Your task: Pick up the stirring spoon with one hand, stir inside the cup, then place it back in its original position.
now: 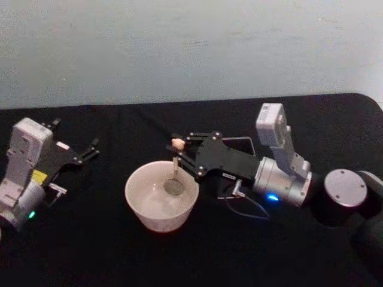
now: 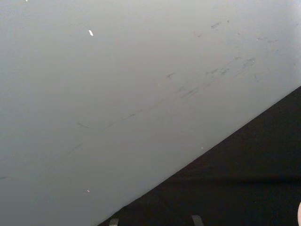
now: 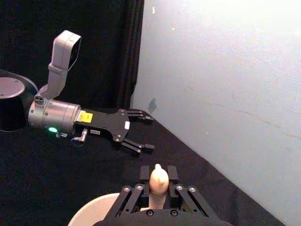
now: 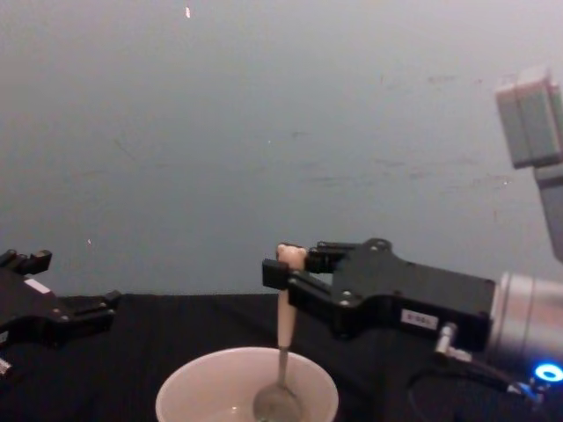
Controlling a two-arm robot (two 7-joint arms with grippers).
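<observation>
Head view, black table (image 1: 90, 251), cup (image 1: 157, 219), grey wall (image 1: 179, 48)

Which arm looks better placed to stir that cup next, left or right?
Right. The right gripper is shut on the stirring spoon, whose bowl sits inside the cup; the left gripper rests open, off aside.

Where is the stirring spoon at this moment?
In the head view, the stirring spoon stands upright in the central cup, handle held by the right gripper; the left gripper idles far left.
</observation>
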